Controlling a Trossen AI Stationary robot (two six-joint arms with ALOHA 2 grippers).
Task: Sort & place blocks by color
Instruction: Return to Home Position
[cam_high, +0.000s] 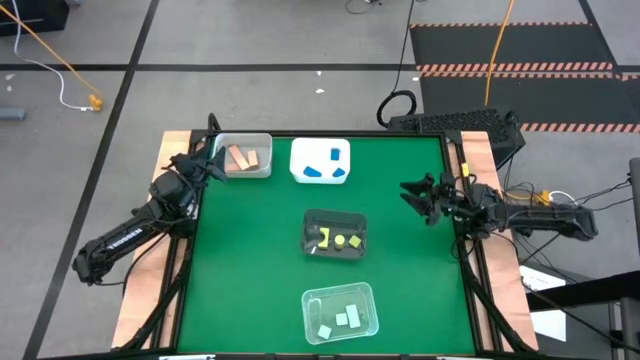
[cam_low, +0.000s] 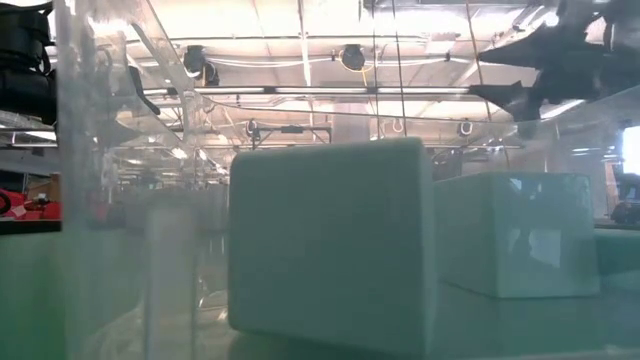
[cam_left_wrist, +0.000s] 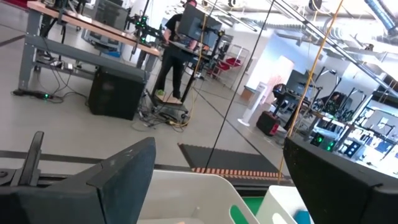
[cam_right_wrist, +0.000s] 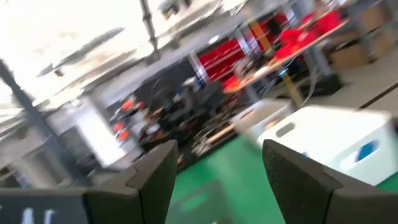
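Observation:
Four trays hold the blocks in the high view. Three tan blocks (cam_high: 240, 158) lie in a clear tray at the far left. Blue blocks (cam_high: 324, 165) sit in a white tray beside it. Yellow blocks (cam_high: 338, 239) lie in a dark clear tray at mid-table. Mint green blocks (cam_high: 346, 320) rest in a clear tray at the near edge and fill the low view (cam_low: 330, 245). My left gripper (cam_high: 207, 158) hovers open by the tan tray. My right gripper (cam_high: 412, 193) is open near the table's right edge, holding nothing.
The green mat (cam_high: 250, 250) has bare room between the trays. Wooden rails (cam_high: 150, 260) border the table at left and right. A large black box lies beyond the far right corner. A person (cam_left_wrist: 177, 50) stands in the room beyond, seen in the left wrist view.

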